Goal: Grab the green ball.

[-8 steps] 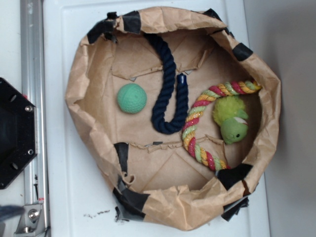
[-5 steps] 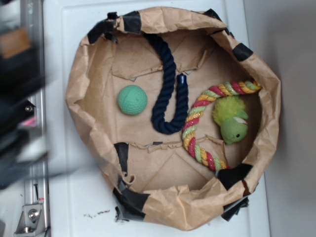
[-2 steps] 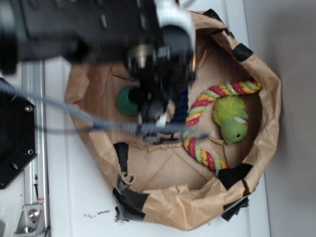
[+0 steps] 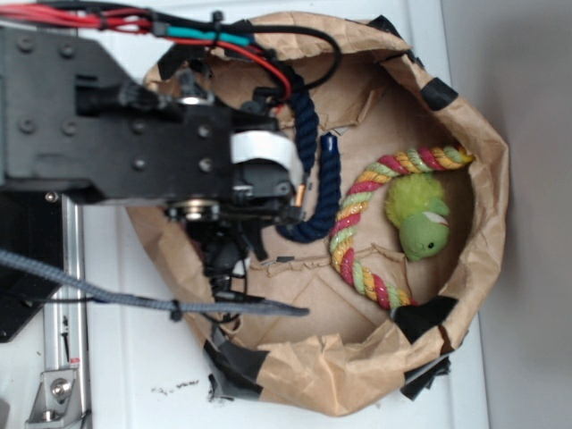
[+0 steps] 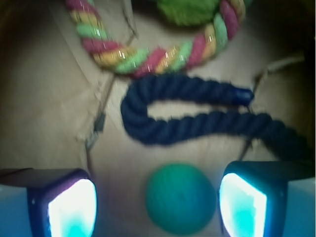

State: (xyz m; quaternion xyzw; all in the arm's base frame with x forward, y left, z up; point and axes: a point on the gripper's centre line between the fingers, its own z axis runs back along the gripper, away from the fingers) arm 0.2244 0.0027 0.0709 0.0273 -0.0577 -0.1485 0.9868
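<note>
A: Where is the green ball [image 5: 180,198] found?

B: It is seen in the wrist view, resting on the brown paper floor of the paper bag [image 4: 465,125], between the two fingers of the gripper [image 5: 157,205]. In the exterior view it is hidden beneath the black arm [image 4: 116,116], which covers the left part of the bag.

A: How is the gripper set?

B: Its jaws are spread wide, one finger to each side of the ball. A gap is visible between each pad and the ball, so nothing is held.

A: What else is carried by the bag?

B: A navy rope [image 4: 320,179] is laid in a U-shaped loop just beyond the ball, near the middle of the floor. A multicoloured rope [image 4: 357,232] of red, yellow and green strands is curved further toward the right wall. A fuzzy lime-green plush toy [image 4: 418,217] is tucked against that rope, close to the right wall.

A: And the bag itself?

B: Its rim is rolled down and patched with black tape [image 4: 237,362] at several points. It is set on a white surface [image 4: 125,357].
</note>
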